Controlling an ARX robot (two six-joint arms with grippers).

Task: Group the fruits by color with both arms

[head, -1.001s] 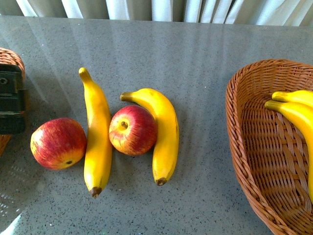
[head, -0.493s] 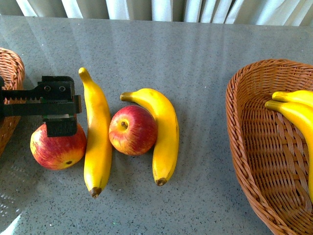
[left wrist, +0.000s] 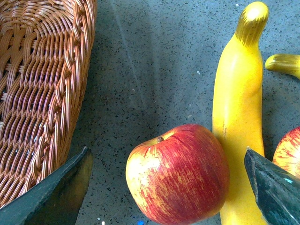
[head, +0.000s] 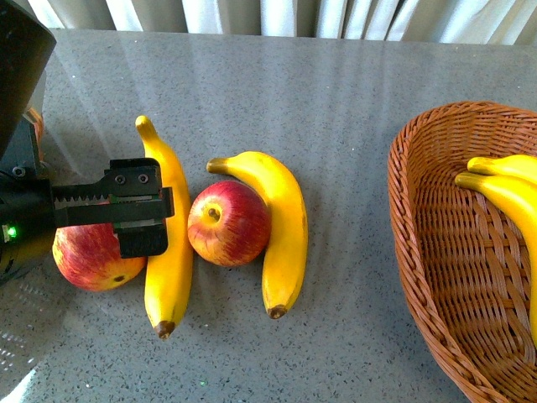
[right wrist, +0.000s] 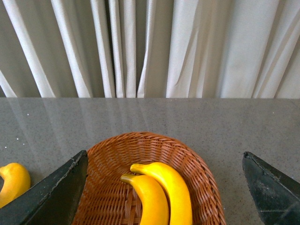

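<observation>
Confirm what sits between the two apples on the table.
One long banana lies between the left apple and the right apple, resting against both. The front view shows it.

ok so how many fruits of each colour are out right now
red apples: 2
yellow bananas: 4, with 2 on the table and 2 in the basket
total: 6

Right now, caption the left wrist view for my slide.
Open left gripper frames a red apple beside a banana, with a wicker basket nearby.
</observation>
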